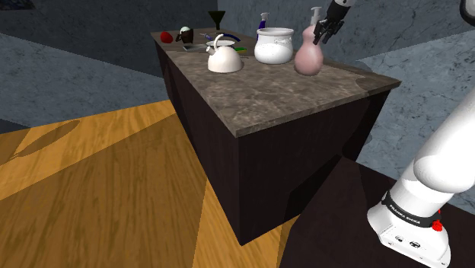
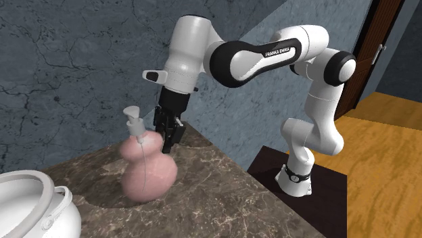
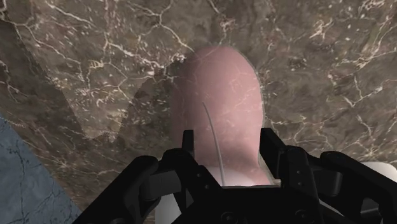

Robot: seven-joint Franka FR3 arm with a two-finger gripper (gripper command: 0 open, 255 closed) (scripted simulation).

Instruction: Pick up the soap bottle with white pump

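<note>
The soap bottle point(image 1: 308, 59) is a pink, gourd-shaped bottle with a white pump point(image 1: 316, 12), standing on the dark marble counter point(image 1: 304, 95) near its far corner. My black gripper point(image 1: 324, 33) comes down from above and is open by the bottle's narrow upper part, just beside the pump. In the second exterior view the gripper point(image 2: 166, 137) is beside the neck of the bottle point(image 2: 149, 174) below the pump point(image 2: 133, 122). The wrist view has both fingers point(image 3: 188, 145) open near the pink bottle point(image 3: 219, 89), whose base rests on the marble.
A white open pot point(image 1: 274, 44) stands close beside the bottle, also seen as the white pot point(image 2: 27, 203). Farther along are a white kettle point(image 1: 224, 59), a second pump bottle point(image 1: 263, 18), a mug point(image 1: 185, 34) and a red item point(image 1: 165, 36). A blue-grey wall rises right behind the counter.
</note>
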